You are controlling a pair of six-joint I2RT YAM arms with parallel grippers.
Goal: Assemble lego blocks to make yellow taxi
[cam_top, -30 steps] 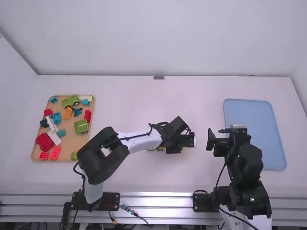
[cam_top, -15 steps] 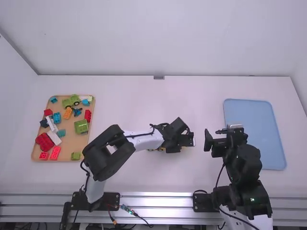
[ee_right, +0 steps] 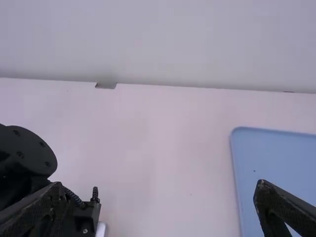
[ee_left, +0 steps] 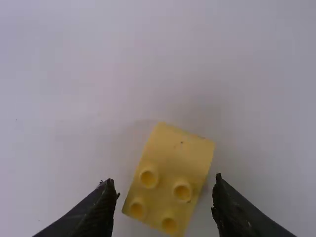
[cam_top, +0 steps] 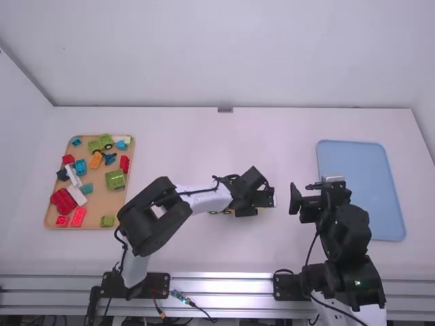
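In the high view, my left gripper [cam_top: 266, 198] is low over the middle of the table, pointing right. A sliver of a yellow piece [cam_top: 226, 212] with dark spots shows beneath its wrist, the rest hidden. In the left wrist view, a yellow block [ee_left: 177, 154] with a smooth sloped end and several studs lies between the spread fingers of my left gripper [ee_left: 165, 197], with a gap on either side. My right gripper [cam_top: 305, 193] is held above the table left of the blue tray, its fingers wide apart around nothing; the right wrist view shows this right gripper [ee_right: 162, 210] too.
An orange-brown tray [cam_top: 102, 225] holding several loose blocks, green, red, blue, orange and white, sits at the far left. The blue tray [cam_top: 360, 183] on the right holds nothing. In the right wrist view, the black left arm [ee_right: 24, 158] stands at the left edge.
The left arm's elbow has shifted slightly right, while its gripper has hardly moved. My right gripper has drifted slightly left. Both then held still over the last half second.
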